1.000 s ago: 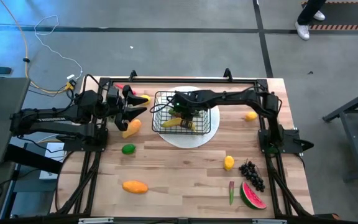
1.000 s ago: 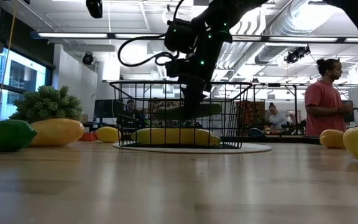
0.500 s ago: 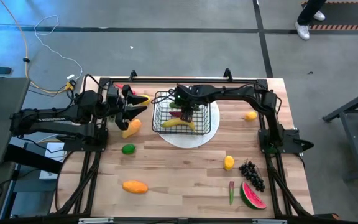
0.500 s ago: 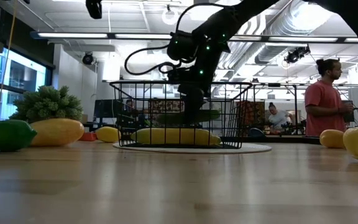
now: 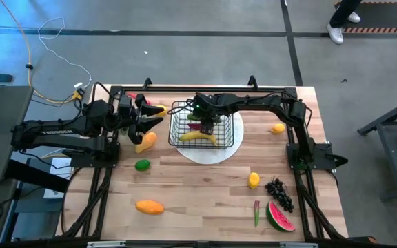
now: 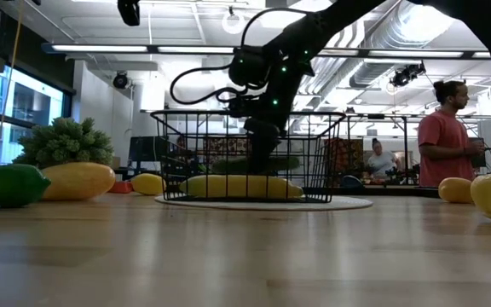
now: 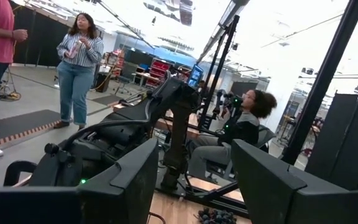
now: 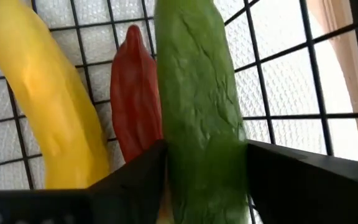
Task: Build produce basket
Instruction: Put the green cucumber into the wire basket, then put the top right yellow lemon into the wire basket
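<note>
Overhead, the wooden bench (image 5: 205,193) carries the basket (image 5: 207,128) on a white plate (image 5: 234,141); only the right wrist view shows fingers (image 8: 135,180) loosely flanking the cucumber (image 8: 197,99) inside, beside banana (image 8: 48,99); left fingers (image 7: 135,174) spread, empty.

Banana (image 5: 200,138) in basket (image 5: 176,132) on plate (image 5: 236,141)

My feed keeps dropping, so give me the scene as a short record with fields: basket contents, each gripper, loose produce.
basket: basket on white plate
inside: banana, red piece, cucumber
right gripper: right gripper inside basket, fingers either side of cucumber
left gripper: left gripper waiting at table's left edge, fingers apart
loose: lime, mango, grapes, watermelon slice
</note>
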Controlling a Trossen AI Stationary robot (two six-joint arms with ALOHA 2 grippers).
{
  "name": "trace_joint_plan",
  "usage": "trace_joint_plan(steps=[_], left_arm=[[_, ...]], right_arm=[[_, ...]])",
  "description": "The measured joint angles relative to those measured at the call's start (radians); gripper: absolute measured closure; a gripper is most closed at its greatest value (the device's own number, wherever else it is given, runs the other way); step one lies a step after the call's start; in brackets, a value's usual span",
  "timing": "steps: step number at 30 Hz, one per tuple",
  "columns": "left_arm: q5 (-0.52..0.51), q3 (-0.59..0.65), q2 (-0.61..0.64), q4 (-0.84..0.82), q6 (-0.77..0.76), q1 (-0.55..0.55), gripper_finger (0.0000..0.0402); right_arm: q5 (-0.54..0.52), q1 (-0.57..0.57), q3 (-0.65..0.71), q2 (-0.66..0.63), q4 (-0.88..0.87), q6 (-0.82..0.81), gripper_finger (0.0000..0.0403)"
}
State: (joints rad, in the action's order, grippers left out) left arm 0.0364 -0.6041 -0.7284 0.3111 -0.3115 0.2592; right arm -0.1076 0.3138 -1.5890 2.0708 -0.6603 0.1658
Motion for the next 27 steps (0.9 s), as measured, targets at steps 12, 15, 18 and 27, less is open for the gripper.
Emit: trace_joint_plan(steps=[12, 15, 18, 27], left_arm=[[-0.022, 0.000, 0.000, 0.000, 0.000, 0.000, 0.0210], [-0.022, 0.000, 0.000, -0.001, 0.000, 0.000, 0.0210], [-0.022, 0.000, 0.000, -0.005, 0.000, 0.000, 0.0210], [-0.022, 0.000, 0.000, -0.022, 0.000, 0.000, 0.0210]], right_arm=[[-0.003, 0.000, 0.000, -0.052, -0.032, 0.058, 0.0147], [0.009, 0.000, 0.000, -0.097, -0.072, 0.060, 0.0148], [0.015, -0.003, 0.000, -0.157, -0.151, 0.044, 0.0148], [0.044, -0.080, 0.165, -0.445, -0.189, -0.111, 0.0148]])
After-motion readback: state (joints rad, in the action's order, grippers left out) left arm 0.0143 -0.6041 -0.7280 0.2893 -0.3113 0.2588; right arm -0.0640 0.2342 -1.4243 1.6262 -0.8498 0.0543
